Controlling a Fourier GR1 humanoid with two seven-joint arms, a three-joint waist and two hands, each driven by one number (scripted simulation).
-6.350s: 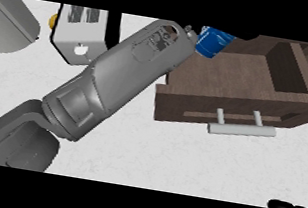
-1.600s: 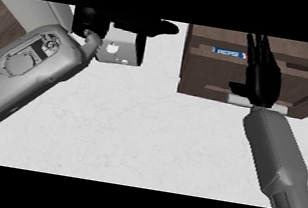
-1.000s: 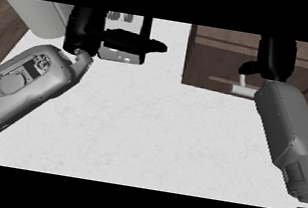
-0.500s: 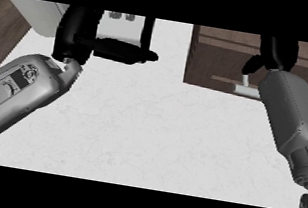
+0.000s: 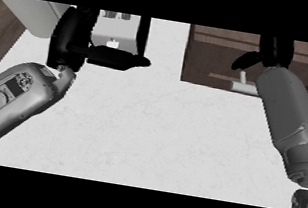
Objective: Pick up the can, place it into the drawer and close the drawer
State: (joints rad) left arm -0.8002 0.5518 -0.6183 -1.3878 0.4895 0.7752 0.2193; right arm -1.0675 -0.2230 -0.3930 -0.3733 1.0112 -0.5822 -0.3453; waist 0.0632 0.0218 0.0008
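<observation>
The dark brown wooden drawer [image 5: 268,66] sits in the upper right of the frame, its front panel facing the lower edge and its long axis running left to right, tilted slightly clockwise. Its white bar handle [image 5: 240,87] lies along the lower edge of that front, parallel to it. The drawer front looks flush with the brown cabinet body behind it, and no can shows anywhere in the view.

The robot's right hand [image 5: 265,55] is at the top right, directly above the handle and over the drawer front; its black fingers run up out of the frame, so whether they are curled or straight cannot be told. Its grey forearm slants down to the lower right corner.

The left hand [image 5: 91,45] is in the upper left, fingers straight and relaxed, the thumb stretched out to the right, holding nothing. It lies over a pale grey boxy appliance [image 5: 120,30] on the white speckled counter [image 5: 160,132]. A light grey rounded object [image 5: 32,16] is in the upper left corner.
</observation>
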